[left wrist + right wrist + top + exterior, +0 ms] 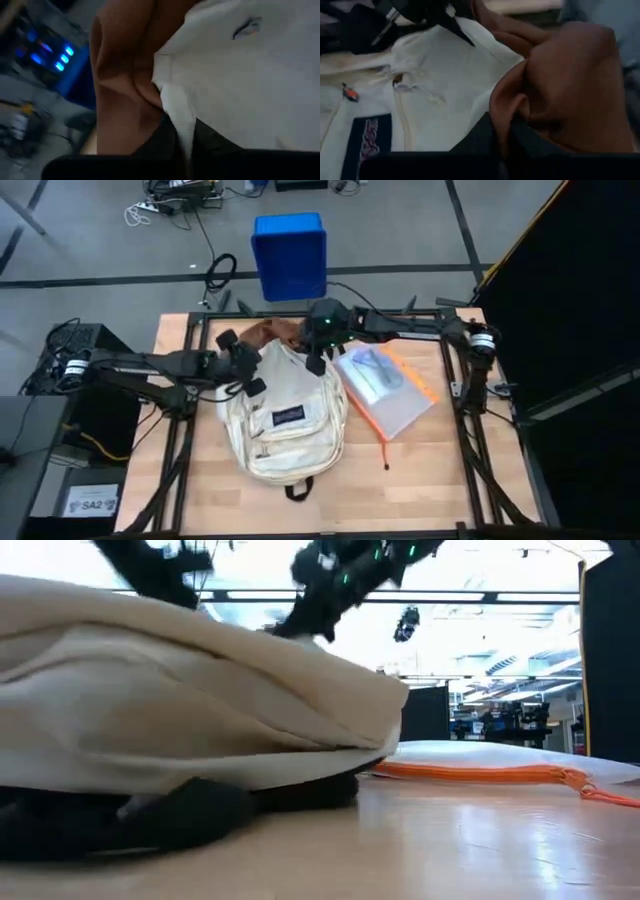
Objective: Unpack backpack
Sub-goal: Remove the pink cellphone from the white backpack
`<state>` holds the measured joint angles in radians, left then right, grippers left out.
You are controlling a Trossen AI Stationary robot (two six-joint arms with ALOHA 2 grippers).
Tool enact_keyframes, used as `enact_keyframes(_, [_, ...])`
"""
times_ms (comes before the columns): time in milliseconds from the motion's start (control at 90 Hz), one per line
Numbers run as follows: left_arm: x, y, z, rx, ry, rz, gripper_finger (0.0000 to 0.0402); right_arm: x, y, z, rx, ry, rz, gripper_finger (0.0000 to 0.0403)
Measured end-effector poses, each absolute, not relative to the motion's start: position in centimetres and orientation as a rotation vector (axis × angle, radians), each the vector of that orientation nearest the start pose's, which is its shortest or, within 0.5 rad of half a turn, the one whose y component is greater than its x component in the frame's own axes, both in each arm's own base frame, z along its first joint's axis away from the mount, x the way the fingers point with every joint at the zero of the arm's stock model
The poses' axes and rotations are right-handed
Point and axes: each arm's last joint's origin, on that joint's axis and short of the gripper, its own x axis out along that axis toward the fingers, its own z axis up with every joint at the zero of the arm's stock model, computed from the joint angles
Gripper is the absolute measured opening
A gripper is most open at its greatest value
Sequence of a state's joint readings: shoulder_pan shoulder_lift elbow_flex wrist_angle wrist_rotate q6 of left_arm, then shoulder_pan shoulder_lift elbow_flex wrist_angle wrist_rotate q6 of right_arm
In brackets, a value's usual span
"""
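Backpack (pixel 285 425) lies flat mid-table, open top end with brown cloth betw both grippers. Soft, floppy fabric, prob light; best pinched at top fold or zipper edge. Left gripper (pixel 243 363) and right gripper (pixel 322 345): closed on fabric. Clear pouch (pixel 385 392) just beside right gripper.

1. The large cream-white fabric backpack with a brown cloth at its open top lies flat near the middle of the wooden desk (pixel 420 470).
2. The clear orange-edged zip pouch (pixel 388 392) lies on the desk just right of the backpack.
3. The left end effector (pixel 243 368) is at the backpack's far left corner; the right end effector (pixel 318 358) is at its far right corner.
4. A blue plastic crate (pixel 289 253) stands on the floor behind the desk.
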<state>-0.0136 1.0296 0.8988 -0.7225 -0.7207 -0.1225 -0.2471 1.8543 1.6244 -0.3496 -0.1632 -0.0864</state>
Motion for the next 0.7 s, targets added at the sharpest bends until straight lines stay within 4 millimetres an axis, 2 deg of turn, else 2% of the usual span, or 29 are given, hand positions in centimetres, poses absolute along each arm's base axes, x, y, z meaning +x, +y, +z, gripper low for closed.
enact_keyframes(78, [19.2, 1.1, 31.6, 0.228, 0.711, 0.712, 0.0000, 40.6, -8.6, 33.1, -0.024, 0.531, -0.088, 0.0000])
enact_keyframes(189, [18.9, 0.2, 34.3, 0.258, 0.646, 0.693, 0.0000, 39.1, -6.7, 36.0, -0.079, 0.476, -0.124, 0.0000])
enact_keyframes(322, [18.7, -0.9, 36.4, 0.293, 0.581, 0.664, 0.0000, 37.2, -4.9, 38.4, -0.119, 0.441, -0.159, 0.0000])
enact_keyframes(467, [18.5, -1.7, 37.6, 0.298, 0.540, 0.631, 0.0000, 36.1, -3.9, 39.3, -0.139, 0.450, -0.192, 0.0000])
enact_keyframes(700, [18.4, -2.2, 37.7, 0.315, 0.537, 0.618, 0.0000, 35.8, -3.8, 39.2, -0.148, 0.481, -0.218, 0.0000])
